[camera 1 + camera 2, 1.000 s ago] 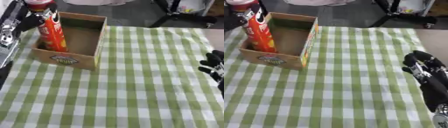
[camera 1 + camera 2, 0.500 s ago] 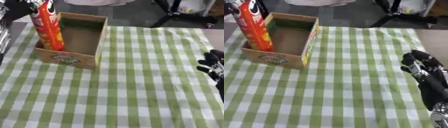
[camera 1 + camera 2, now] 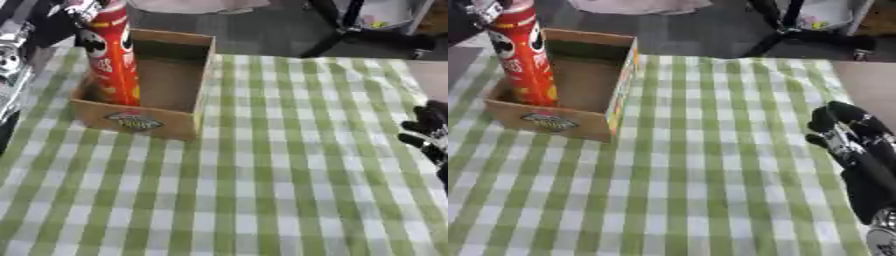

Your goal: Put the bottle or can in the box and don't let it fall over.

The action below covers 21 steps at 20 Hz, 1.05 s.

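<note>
- The left hand shows only partly at the can's top; I cannot tell how its fingers sit.
- The red can stands nearly upright in the cardboard box, long axis vertical, against its left wall.
- The right hand hovers at the right edge above the checked cloth, fingers curled, holding nothing.

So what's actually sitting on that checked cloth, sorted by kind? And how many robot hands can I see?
Tall red cans: 1, standing in the box
Cardboard boxes: 1
Robot hands: 2, the left hand at the can's top, the right hand idle at the right edge
Total: 4
</note>
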Motion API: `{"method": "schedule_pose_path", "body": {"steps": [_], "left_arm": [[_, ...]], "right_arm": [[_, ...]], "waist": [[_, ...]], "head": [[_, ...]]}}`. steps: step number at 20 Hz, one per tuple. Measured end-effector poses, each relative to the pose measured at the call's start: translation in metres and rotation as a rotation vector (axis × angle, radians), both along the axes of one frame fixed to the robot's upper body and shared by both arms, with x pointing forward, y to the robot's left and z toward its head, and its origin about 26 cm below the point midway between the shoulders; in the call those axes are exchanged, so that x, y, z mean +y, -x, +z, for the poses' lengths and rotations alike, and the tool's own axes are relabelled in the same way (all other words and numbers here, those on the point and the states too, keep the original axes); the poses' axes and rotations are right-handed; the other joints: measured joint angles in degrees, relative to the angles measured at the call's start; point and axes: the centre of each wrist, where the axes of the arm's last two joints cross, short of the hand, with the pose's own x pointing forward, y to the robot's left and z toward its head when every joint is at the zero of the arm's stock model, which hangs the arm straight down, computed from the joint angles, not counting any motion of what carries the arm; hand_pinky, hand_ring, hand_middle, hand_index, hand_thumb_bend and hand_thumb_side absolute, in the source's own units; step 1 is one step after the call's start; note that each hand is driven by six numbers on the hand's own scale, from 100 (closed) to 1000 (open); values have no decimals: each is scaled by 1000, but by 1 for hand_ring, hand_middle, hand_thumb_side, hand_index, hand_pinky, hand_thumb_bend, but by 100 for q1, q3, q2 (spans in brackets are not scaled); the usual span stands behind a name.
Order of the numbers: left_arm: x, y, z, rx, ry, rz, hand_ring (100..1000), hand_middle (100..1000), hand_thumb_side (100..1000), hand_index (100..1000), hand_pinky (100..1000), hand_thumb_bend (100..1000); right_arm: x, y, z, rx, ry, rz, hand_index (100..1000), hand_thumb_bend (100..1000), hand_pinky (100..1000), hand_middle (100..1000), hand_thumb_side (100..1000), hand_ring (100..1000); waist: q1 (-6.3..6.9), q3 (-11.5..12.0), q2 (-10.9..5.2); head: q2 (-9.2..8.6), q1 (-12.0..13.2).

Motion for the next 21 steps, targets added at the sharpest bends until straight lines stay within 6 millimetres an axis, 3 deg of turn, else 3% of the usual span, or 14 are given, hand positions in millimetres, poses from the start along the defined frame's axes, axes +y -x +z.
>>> {"method": "schedule_pose_path", "body": {"steps": [7, 12, 18, 21], "left_arm": [[-9, 23, 28, -98, 39, -80, 1000, 953, 565, 962, 1000, 471], [-14, 41, 41, -157, 61, -138, 1000, 927, 570, 963, 1000, 367], [0, 67, 33, -240, 73, -218, 1000, 942, 529, 962, 1000, 326], [9, 80, 23, -262, 71, -249, 1000, 851, 510, 900, 959, 303]], "right_arm": [[-1, 1, -2, 12, -1, -7, 724, 469, 714, 721, 250, 701], [-2, 1, -4, 15, -2, -11, 725, 474, 714, 721, 258, 702], [-8, 2, -3, 1, -4, -36, 725, 480, 715, 722, 278, 703], [-12, 3, -2, -7, -2, -57, 726, 483, 715, 723, 286, 703]], "waist": [[17, 73, -29], [16, 127, -54], [25, 211, -149], [23, 274, -207]], "head": [[33, -86], [83, -119], [180, -212], [246, -249]]}}
